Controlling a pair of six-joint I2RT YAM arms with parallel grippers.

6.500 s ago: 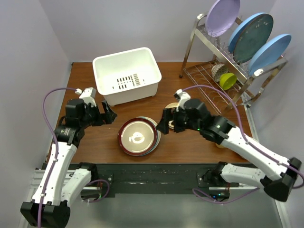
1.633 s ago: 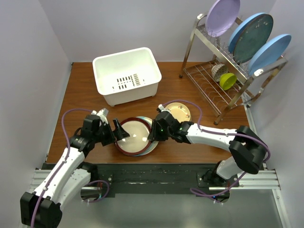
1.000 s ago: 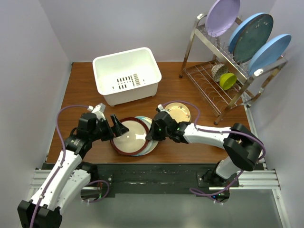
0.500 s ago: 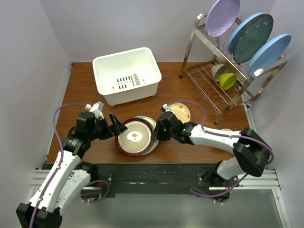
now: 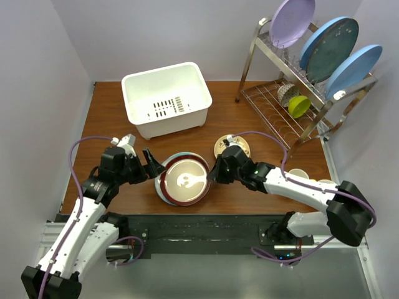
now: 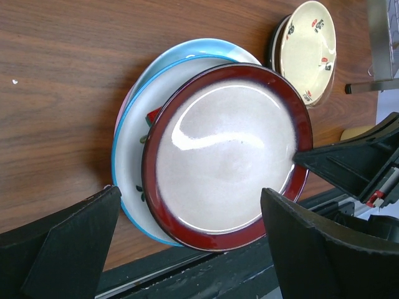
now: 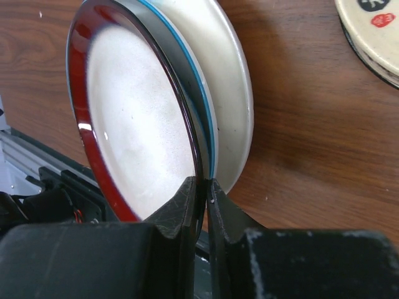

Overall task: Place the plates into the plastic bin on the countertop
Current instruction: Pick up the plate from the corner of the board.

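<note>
Plate stack point(image 5: 181, 187) sits on countertop point(image 5: 112, 118) near front edge, between both arms. Maroon-rimmed plate point(image 6: 227, 149) on top, white motif plate point(image 6: 134, 137) and pale blue plate point(image 6: 187, 50) beneath it, offset.

Right gripper point(image 7: 202, 184) pinches right rim of maroon-rimmed plate, fingers pressed tight on its edge. Left gripper point(image 5: 151, 165) is spread wide at stack's left side; contact with plates not discernible.

Small tan plate point(image 5: 234, 147) lies just right of stack. Plastic bin point(image 5: 165, 98) stands well behind stack, no plates visible inside. Dish rack point(image 5: 293, 81) at back right.
</note>
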